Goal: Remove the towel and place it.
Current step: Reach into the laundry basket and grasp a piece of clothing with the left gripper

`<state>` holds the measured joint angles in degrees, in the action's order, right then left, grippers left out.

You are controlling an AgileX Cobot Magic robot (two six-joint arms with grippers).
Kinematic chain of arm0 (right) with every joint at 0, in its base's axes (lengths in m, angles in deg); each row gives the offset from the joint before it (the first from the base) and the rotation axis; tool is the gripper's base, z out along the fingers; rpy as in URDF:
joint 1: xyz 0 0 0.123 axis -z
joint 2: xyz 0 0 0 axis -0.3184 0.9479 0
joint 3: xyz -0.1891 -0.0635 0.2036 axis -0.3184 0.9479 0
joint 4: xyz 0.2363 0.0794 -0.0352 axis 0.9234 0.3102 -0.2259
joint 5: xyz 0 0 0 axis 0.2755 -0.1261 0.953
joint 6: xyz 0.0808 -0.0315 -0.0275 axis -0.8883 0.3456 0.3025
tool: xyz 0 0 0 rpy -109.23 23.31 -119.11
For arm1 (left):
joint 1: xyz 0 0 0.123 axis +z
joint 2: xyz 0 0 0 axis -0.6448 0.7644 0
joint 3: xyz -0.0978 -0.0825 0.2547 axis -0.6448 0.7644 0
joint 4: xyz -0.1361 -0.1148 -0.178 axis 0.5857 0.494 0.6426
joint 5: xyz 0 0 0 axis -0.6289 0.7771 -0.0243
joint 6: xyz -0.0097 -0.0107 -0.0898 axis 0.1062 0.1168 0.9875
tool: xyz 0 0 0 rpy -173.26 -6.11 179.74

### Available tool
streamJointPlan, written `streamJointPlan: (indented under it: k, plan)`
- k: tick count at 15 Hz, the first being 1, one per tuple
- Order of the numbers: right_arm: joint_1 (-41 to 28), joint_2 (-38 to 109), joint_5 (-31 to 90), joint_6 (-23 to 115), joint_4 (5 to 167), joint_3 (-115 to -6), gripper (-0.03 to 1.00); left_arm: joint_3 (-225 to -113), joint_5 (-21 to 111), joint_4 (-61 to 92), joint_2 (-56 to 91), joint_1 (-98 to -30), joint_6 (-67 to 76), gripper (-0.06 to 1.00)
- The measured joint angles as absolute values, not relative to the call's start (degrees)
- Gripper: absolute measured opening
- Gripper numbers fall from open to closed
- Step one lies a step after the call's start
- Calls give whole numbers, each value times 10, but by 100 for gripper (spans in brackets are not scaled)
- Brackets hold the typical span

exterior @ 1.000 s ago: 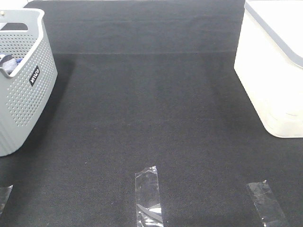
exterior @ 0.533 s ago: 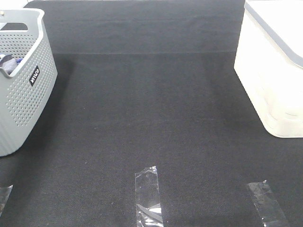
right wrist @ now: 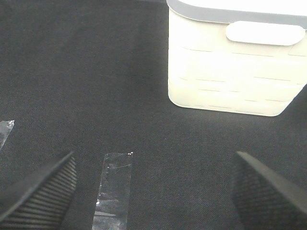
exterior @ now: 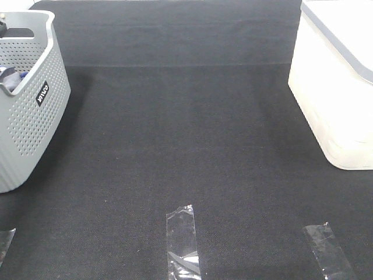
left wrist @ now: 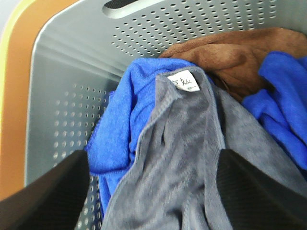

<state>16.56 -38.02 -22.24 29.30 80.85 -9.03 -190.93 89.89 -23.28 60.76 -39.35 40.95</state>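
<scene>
Jaws left: wide, over towel in basket | right: wide

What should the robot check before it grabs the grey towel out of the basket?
1. Left fingers open: ok.
2. Towel showing between them, inside the grey basket: ok.
3. Blue cloth out of the way: not ok, it lies against the towel's edge.
4. Left fingers touching the towel: cannot tell.
5. Right fingers open and empty: ok.
</scene>
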Motion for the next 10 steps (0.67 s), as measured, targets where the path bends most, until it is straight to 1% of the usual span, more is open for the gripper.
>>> streamJointPlan:
  k: [4,6,10]
  plan:
    - [166,-380,-222,293,808,-90,81,-1965,902,-210,668,-371,392,71]
    - [166,-380,-222,293,808,-90,81,-1992,901,-167,699,-354,361,71]
    - [166,-380,-222,293,808,-90,81,-2027,901,-152,739,-352,349,71]
